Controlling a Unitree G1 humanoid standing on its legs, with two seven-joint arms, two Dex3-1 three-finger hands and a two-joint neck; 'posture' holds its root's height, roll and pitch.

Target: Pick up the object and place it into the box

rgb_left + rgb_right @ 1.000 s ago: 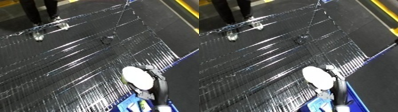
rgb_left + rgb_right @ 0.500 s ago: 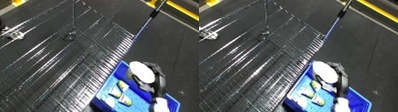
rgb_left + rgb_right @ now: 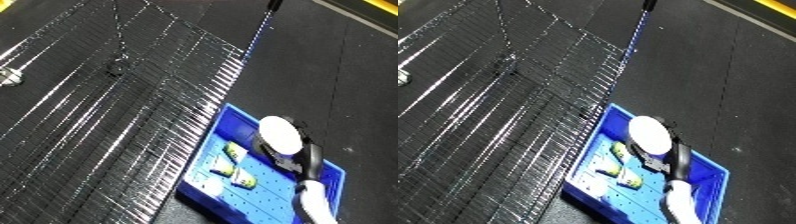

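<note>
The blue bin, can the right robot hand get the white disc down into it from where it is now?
Probably yes. The right robot hand holds the white disc directly over the blue bin, whose top is open; only small yellow-green items and a small white one lie on its floor.

Right hand over the blue bin, white round object in its fingers. Below and left of the fingers, three small yellow-green items on the bin floor; bare floor beside them. Beyond the fingertips, bin wall, then dark ridged surface, open.
</note>
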